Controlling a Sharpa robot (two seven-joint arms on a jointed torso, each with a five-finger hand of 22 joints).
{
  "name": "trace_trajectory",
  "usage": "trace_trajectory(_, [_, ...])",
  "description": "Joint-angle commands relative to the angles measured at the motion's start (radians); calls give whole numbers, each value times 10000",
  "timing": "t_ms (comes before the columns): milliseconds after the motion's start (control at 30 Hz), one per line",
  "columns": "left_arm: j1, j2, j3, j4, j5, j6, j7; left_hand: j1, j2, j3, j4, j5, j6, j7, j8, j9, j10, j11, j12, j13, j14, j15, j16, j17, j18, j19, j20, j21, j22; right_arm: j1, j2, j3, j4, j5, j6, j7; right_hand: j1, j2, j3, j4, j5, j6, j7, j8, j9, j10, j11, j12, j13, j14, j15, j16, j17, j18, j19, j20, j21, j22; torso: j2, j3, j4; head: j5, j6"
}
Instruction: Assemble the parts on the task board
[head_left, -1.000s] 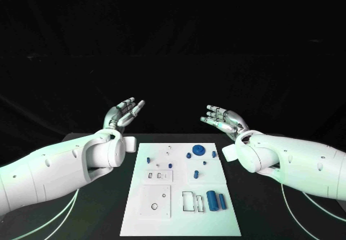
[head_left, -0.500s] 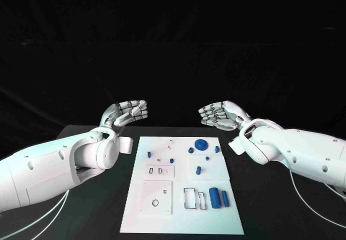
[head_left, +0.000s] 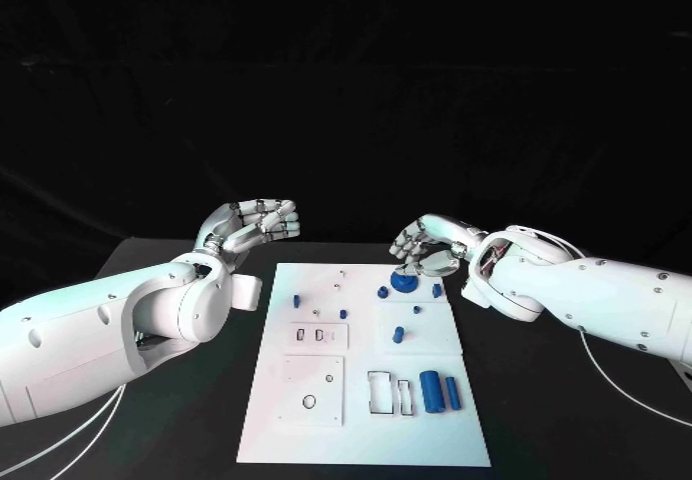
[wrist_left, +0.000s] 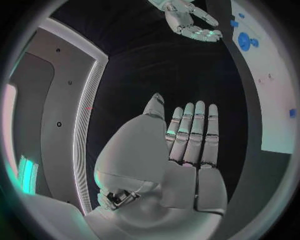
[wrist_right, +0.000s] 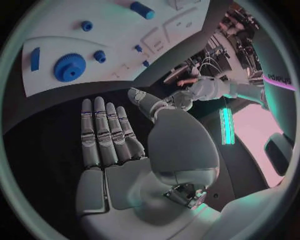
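We see the white task board (head_left: 361, 400) lying flat, long and rectangular, between the two hands. The blue gear (head_left: 405, 284) lies flat near its far edge, just below the right hand (head_left: 430, 250). A large blue cylinder (head_left: 430, 389) lies near the close edge, with a thinner blue bar (head_left: 453, 392) beside it.

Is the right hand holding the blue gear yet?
No: in the right wrist view the right hand holds nothing, fingers partly bent, and the blue gear lies on the task board.

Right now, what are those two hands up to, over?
Left hand raised beyond the board, holding nothing. Right hand empty, above the blue gear. Parts untouched on the task board. Nothing in the way.
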Motion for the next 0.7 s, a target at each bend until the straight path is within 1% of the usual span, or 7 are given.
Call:
trace_trajectory(33, [21, -22, 11, 157, -212, 407, -23, 70, 22, -85, 17, -11, 49, 94, 25, 5, 37, 10, 16, 6, 55, -7, 31, 21, 99, 65, -4, 27, -20, 22, 48, 5, 91, -2558, 777, -968, 71, -83, -196, 88, 117, 150, -173, -10, 35, 443, -243, -7, 57, 1235, -409, 627, 667, 62, 1124, -423, 507, 222, 186, -44, 35, -56, -23])
trace_trajectory(233, [23, -117, 12, 412, -280, 518, -31, 12, 7, -174, 58, -45, 51, 102, 23, 5, 36, 20, -26, 5, 80, -7, 34, 46, 96, 86, -9, 17, -39, 37, 226, 5, 192, -3417, 826, -1296, 143, -159, -249, 235, 144, 598, -448, 27, 162, 1087, -604, -62, 234, 2920, -957, 2075, 2242, 27, 2674, -1081, 1814, 959, 310, -52, 41, -97, -13])
trace_trajectory(300, [23, -146, 12, 480, -293, 537, -38, 12, 7, -174, 58, -45, 51, 102, 23, 5, 36, 20, -26, 5, 80, -7, 34, 46, 96, 86, -9, 17, -39, 38, 284, 5, 191, -3544, 796, -1380, 43, -219, -131, 349, 163, 750, -584, 37, 250, 1460, -725, -25, 408, 3427, -1140, 3022, 2990, 10, 3093, -1266, 2408, 1344, 336, -51, 44, -105, -3])
trace_trajectory(333, [23, -177, 12, 547, -302, 549, -54, 12, 7, -174, 58, -45, 51, 102, 23, 5, 36, 20, -26, 5, 80, -7, 34, 46, 96, 86, -9, 17, -39, 36, 341, 4, 173, -3621, 751, -1436, 9, -260, 1, 422, 194, 832, -666, 47, 333, 1674, -841, -19, 547, 3798, -1178, 4392, 4138, 9, 3311, -1357, 2841, 1643, 368, -54, 55, -114, -1])
trace_trajectory(467, [23, -271, 14, 752, -312, 585, -108, -14, 11, -210, 79, -53, 54, 104, 24, 5, 34, 24, -45, 4, 92, -7, 37, 58, 95, 98, -10, 15, -46, 10, 496, 2, 90, -3722, 556, -1490, -64, -410, 384, 649, 330, 863, -661, 20, 604, 1676, -826, -190, 840, 3695, -1121, 7193, 6668, -59, 3124, -1397, 3875, 2542, 454, -60, 63, -114, 35])
trace_trajectory(533, [23, -303, 14, 829, -314, 603, -129, -22, 15, -219, 85, -54, 54, 104, 23, 5, 37, 24, -49, 5, 98, -8, 40, 62, 95, 102, -11, 15, -48, -2, 539, 1, 58, -3739, 542, -1516, -59, -525, 530, 730, 382, 823, -650, 1, 756, 1641, -824, -206, 975, 3774, -1130, 8480, 7821, -186, 3215, -1388, 5064, 3860, 475, -62, 74, -115, 17])
trace_trajectory(700, [23, -377, 15, 997, -317, 654, -194, -45, 28, -256, 107, -70, 56, 103, 24, 6, 47, 23, -64, 8, 126, -14, 53, 80, 96, 121, -15, 15, -56, -31, 668, -2, -56, -3801, 598, -1608, -7, -587, 707, 847, 437, 809, -620, 18, 997, 1418, -765, -227, 1088, 3894, -1086, 9869, 9102, -335, 3336, -1356, 6605, 5647, 536, -64, 113, -139, 25])
